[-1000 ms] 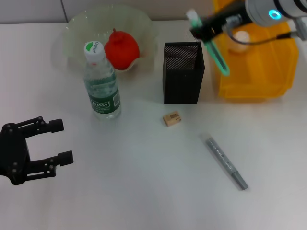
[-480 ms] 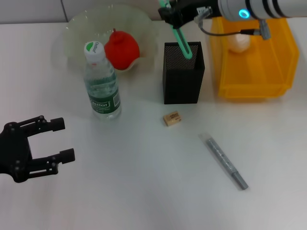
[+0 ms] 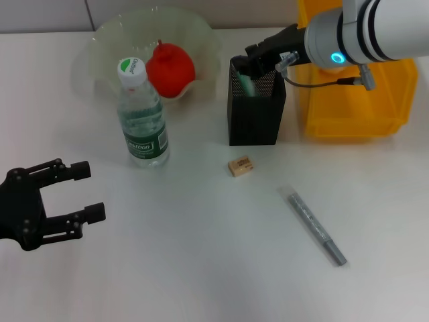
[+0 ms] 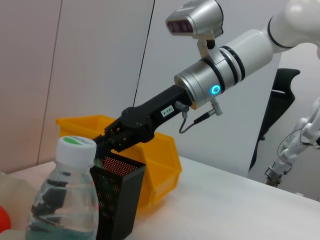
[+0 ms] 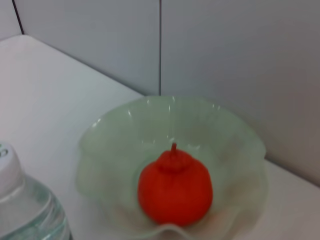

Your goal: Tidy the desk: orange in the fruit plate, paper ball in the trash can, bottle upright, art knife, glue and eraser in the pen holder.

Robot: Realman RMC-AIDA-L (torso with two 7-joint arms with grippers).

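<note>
My right gripper (image 3: 258, 62) hangs just over the rim of the black mesh pen holder (image 3: 253, 117), which also shows in the left wrist view (image 4: 117, 200). A green stick-shaped tool (image 3: 246, 85) stands inside the holder under it. A tan eraser (image 3: 240, 166) and a grey pen-shaped tool (image 3: 315, 228) lie on the table in front. The orange (image 3: 169, 67) sits in the glass fruit plate (image 3: 107, 40). The water bottle (image 3: 141, 114) stands upright. My left gripper (image 3: 90, 193) is open and empty at the near left.
A yellow bin (image 3: 355, 114) stands right of the pen holder, partly covered by my right arm. The right wrist view shows the orange (image 5: 175, 187) in the plate (image 5: 235, 140) and the bottle cap (image 5: 7, 165).
My right gripper moved left from over the yellow bin to the pen holder and lowered the green tool into it. The left gripper barely moved.
</note>
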